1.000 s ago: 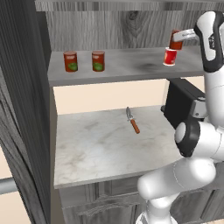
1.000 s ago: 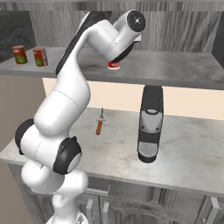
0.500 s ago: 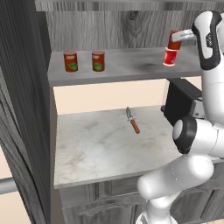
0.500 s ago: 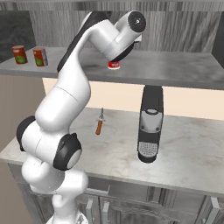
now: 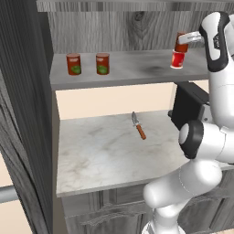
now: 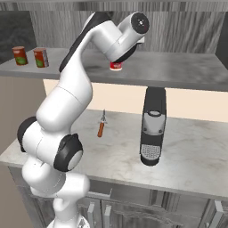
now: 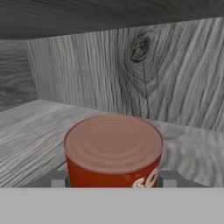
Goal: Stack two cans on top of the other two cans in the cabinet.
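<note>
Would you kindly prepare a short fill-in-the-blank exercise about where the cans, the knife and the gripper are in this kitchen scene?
1. The gripper holds a red cylindrical can directly above another red can with a ____ lower band.
2. At the grey shelf board's left end stand ____ green-labelled red cans.
3. The orange-handled knife lies on the pale ____ counter.

Missing words: white; two; marble

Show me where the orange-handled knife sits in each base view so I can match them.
Left base view: knife lies mid-picture on the marble counter, left of the dark coffee machine.
Right base view: knife lies left of centre, between the arm and the machine.
Shared landmark: the coffee machine.
</note>
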